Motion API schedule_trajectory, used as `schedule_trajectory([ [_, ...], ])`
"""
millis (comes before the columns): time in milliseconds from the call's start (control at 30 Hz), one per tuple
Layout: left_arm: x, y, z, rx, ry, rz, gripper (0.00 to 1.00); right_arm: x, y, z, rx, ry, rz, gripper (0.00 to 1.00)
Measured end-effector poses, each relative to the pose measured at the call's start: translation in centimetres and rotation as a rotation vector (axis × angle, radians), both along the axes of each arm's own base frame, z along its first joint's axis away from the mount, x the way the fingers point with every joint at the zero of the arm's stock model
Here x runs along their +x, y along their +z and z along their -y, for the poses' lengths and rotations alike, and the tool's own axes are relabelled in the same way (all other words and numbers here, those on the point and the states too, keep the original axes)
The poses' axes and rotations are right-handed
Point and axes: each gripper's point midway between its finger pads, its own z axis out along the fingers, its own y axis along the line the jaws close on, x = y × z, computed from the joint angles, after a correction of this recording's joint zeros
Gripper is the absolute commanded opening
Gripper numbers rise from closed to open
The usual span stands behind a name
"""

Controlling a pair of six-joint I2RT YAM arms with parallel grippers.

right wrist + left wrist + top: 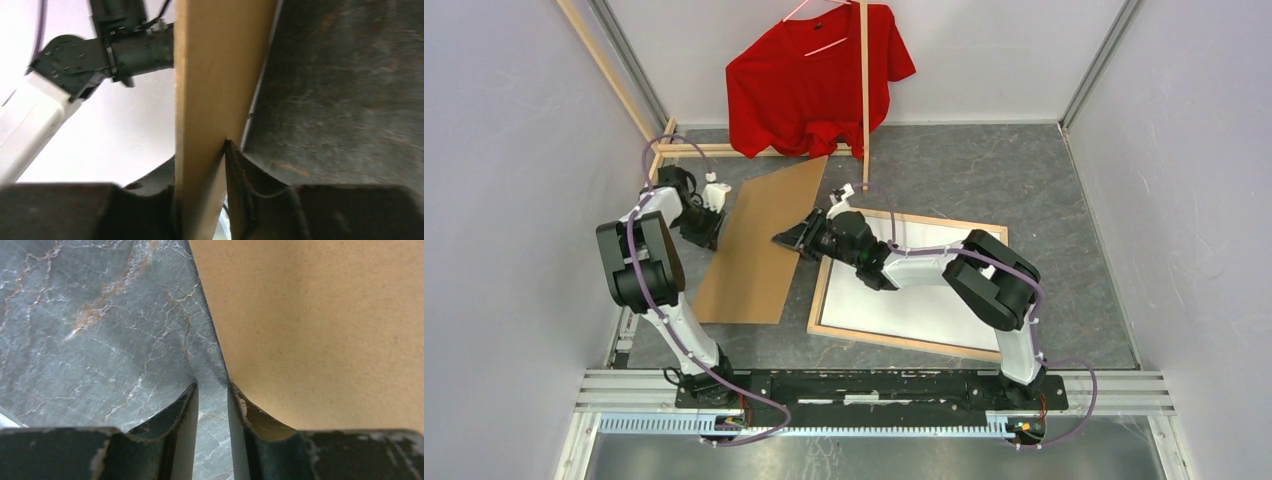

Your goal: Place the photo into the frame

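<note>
Two robot arms are working over one grey marbled table (984, 170). One frame (894, 338) is lying flat on it, right of centre, its pale wood border facing up and the right arm reaching across it. A single white panel (864, 305) is filling the frame's opening. Whether this is the photo's plain back cannot be told, since no printed side is showing in any view.

One brown cardboard sheet (754, 260) is held at a tilt left of the frame, between the two grippers. The right gripper (792, 240) is clamping the sheet's right edge. In the right wrist view its two fingers (200, 155) are pressing on either side of the tan board (215, 75), with the dark table (350, 100) beyond.

The left gripper (714, 200) is sitting at the sheet's left edge, about midway along. In the left wrist view its jaws (212, 387) are standing a narrow gap apart, with only marbled table (100, 340) showing between them. The cardboard (325, 315) edge is running up to the tip of one finger (240, 405), and nothing is being held.

At the back, one red T-shirt (814, 80) is hanging on one wooden rack (864, 100).
</note>
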Motion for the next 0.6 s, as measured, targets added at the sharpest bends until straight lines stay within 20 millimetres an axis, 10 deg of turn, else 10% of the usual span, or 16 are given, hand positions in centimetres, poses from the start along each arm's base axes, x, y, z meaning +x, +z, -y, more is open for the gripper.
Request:
schedule_trajectory([
  [200, -1.3, 3.3, 2.8, -0.093, -0.048, 0.01, 0.98, -0.1, -4.1, 2.4, -0.111, -0.026, -0.077, 0.13],
  [467, -3.3, 16.1, 7.3, -0.181, -0.244, 0.324, 1.0, -2.7, -1.1, 6.8, -0.095, -0.038, -0.073, 0.11],
  [600, -7.4, 23.6, 11.0, -0.145, -0.476, 0.588, 1.0, -4.2, 1.3, 10.8, -0.018, -0.08, -0.077, 0.1],
])
